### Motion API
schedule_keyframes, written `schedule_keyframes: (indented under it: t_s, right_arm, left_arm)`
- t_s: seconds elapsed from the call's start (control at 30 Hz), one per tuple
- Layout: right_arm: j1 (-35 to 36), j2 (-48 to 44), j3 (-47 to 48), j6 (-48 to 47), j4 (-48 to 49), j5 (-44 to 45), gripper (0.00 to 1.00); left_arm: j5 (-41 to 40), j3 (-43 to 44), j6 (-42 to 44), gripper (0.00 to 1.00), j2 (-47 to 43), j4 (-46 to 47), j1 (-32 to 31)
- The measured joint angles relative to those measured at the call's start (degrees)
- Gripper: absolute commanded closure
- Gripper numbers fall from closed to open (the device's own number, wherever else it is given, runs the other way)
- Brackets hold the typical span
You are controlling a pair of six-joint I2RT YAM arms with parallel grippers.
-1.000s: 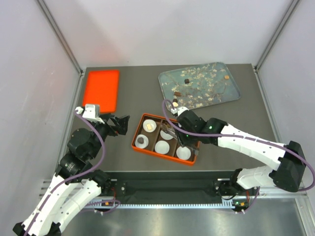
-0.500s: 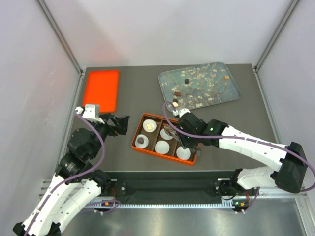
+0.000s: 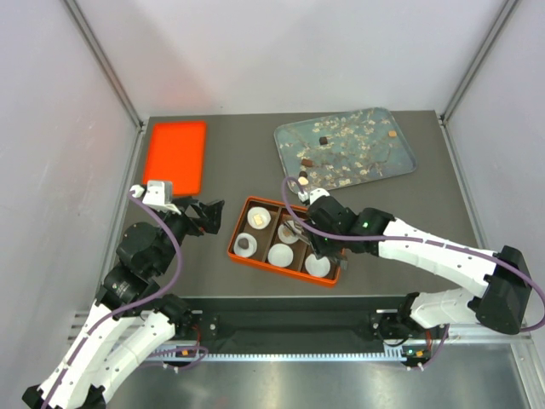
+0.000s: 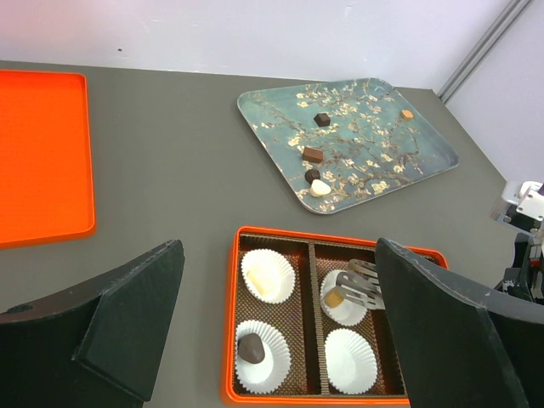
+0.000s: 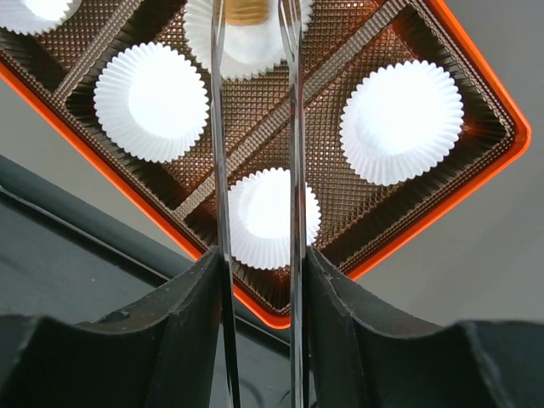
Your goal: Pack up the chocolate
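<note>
The orange box (image 3: 234,248) holds white paper cups. One cup holds a pale chocolate (image 4: 263,279) and another a dark chocolate (image 4: 251,348). My right gripper (image 3: 318,240) is shut on metal tongs (image 4: 365,285). The tongs' tips are open around a tan chocolate (image 4: 335,298) in or just above a middle cup; it also shows at the top of the right wrist view (image 5: 246,10). Several more chocolates lie on the blossom tray (image 4: 425,161), among them a dark square (image 4: 321,120) and a brown piece (image 4: 313,155). My left gripper (image 3: 209,216) is open and empty, left of the box.
A flat orange lid (image 3: 174,156) lies at the back left. The blossom tray (image 3: 392,158) sits at the back right. Three empty paper cups (image 5: 151,100) show in the box under the right wrist. The table's near edge runs just in front of the box.
My right gripper has stayed almost in place over the box, with the tongs now open around the tan piece. The left arm has not moved.
</note>
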Motion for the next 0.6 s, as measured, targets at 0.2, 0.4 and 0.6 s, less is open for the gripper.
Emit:
schedule_keyframes:
  t_s: [0.2,0.4,0.6]
  right_arm:
    - [0.0,0.26,0.17,-0.07,-0.42,0.42,0.58]
    - [0.02,0.28,2.82,-0.33,-1.92,0.57,0.59]
    - [0.0,0.11,7.39,-1.44,-3.06,1.31,0.59]
  left_arm:
    - [0.0,0.0,0.0,0.01,0.0,0.0,0.0]
    - [0.17,0.0,0.0,0.01,0.0,0.0,0.0]
    - [0.17,0.0,0.0,0.01,0.0,0.0,0.0]
